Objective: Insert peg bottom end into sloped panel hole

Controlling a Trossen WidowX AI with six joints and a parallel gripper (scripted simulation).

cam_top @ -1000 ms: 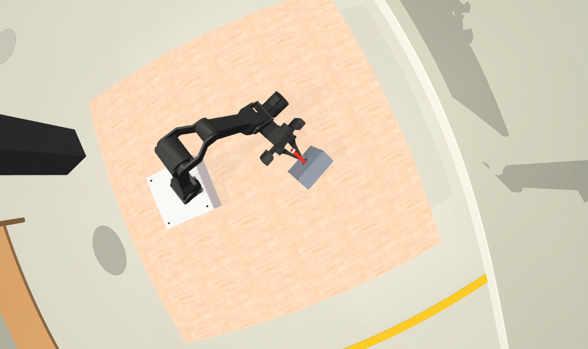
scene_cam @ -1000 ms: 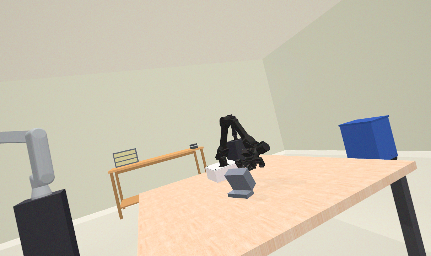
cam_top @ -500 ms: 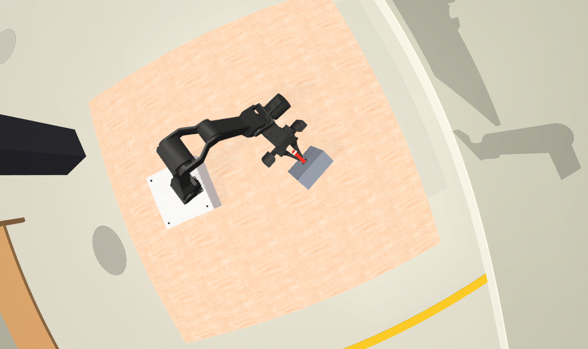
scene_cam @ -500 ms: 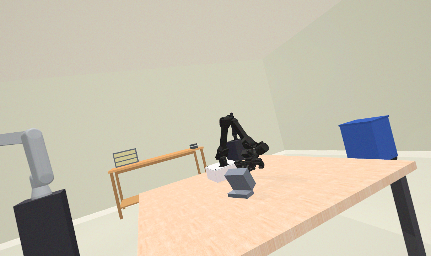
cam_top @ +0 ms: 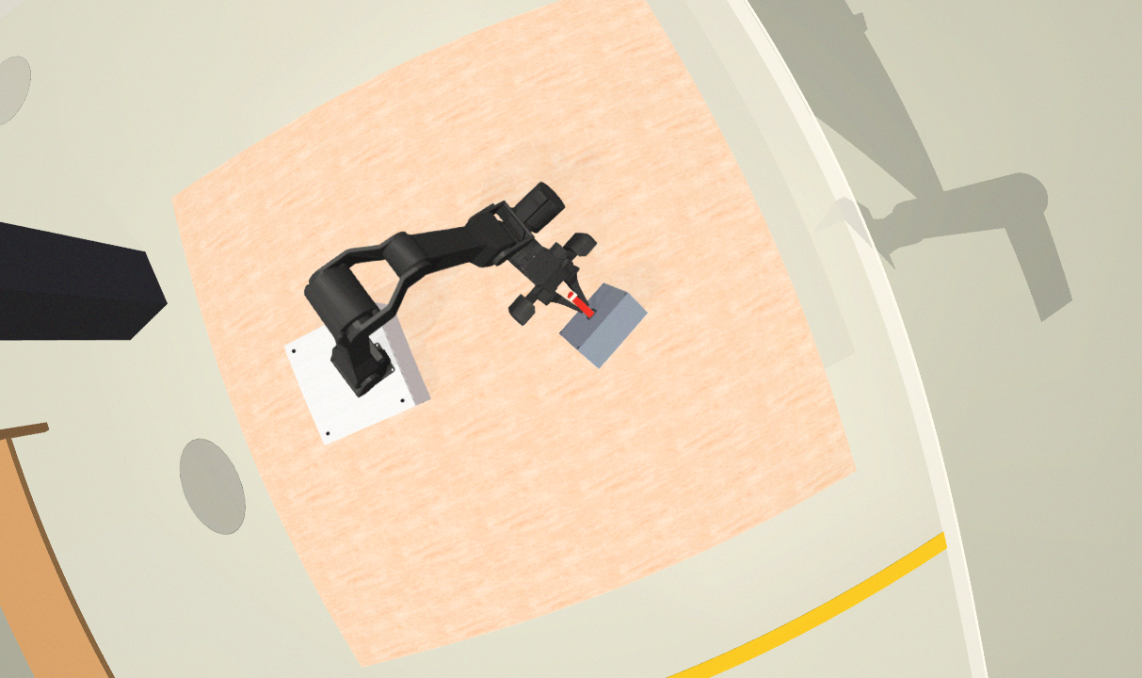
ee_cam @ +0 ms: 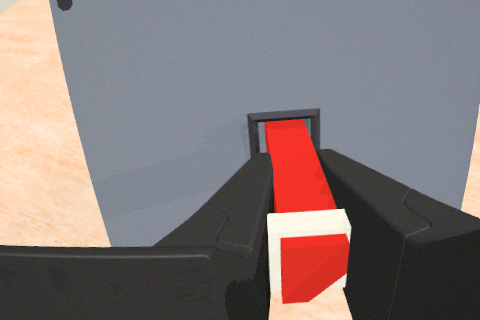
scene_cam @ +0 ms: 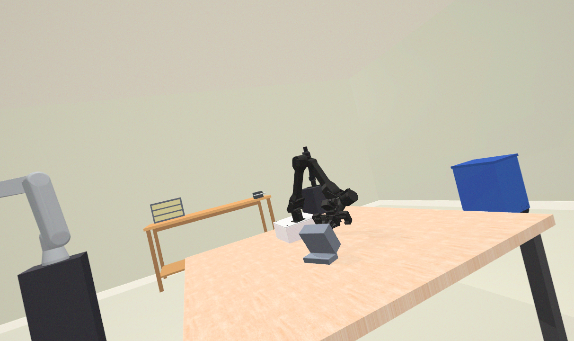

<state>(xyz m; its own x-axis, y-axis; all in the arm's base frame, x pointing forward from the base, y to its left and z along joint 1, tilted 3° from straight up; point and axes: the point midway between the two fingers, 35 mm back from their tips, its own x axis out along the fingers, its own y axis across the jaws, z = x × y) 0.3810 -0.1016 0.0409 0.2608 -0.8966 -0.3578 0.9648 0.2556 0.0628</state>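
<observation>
The red peg (cam_top: 577, 299) (ee_cam: 297, 175), flat-sided with a white band near its top, is between the fingers of my gripper (cam_top: 588, 309) (ee_cam: 292, 167), which is shut on it. The peg's bottom end is at the square hole (ee_cam: 284, 113) of the grey sloped panel (cam_top: 574, 331) (scene_cam: 318, 242) (ee_cam: 165, 70). The wrist view shows that end inside the dark rim, with narrow gaps at its left and right. How deep it sits cannot be told. The fingertips are close to the panel face. In the exterior view, the panel hides the peg and fingertips.
The panel stands on the wooden table (cam_top: 515, 506) (scene_cam: 254, 296). The arm's white base block (cam_top: 329, 404) (scene_cam: 285, 233) is behind the gripper. Away from the table are a blue bin (scene_cam: 492, 186), a wooden bench (scene_cam: 208, 210) and a grey arm (scene_cam: 47, 207) on a dark pedestal.
</observation>
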